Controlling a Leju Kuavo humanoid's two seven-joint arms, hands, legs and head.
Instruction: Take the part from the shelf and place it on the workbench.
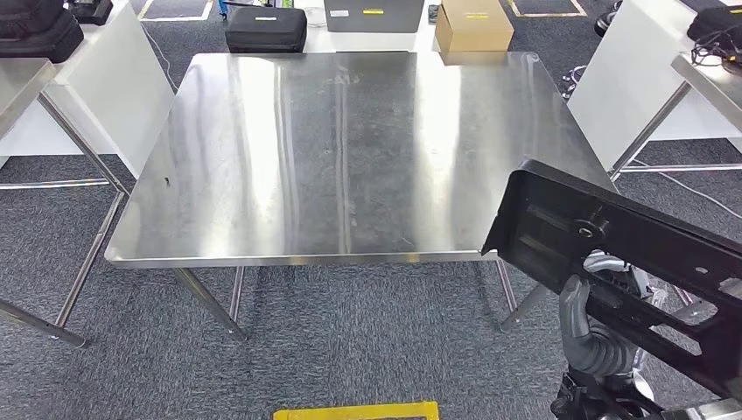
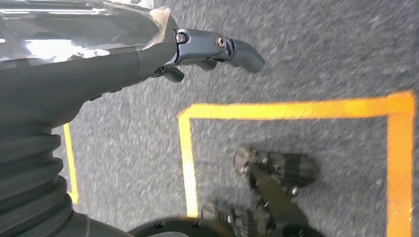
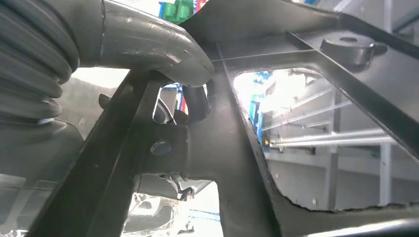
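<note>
The head view looks forward and down from high on the body onto the steel workbench (image 1: 350, 149), the right hand (image 1: 584, 325) rising in from its lower right with the black part (image 1: 612, 254).

The left wrist view sits close behind the left hand (image 2: 188, 49) and faces straight down past the fingertips to grey carpet and yellow floor tape (image 2: 296, 108).

The right wrist view sits very near behind the right hand (image 3: 148, 49), looking past the thumb through the part (image 3: 237, 163). It shares that hand and part with the head view.
</note>
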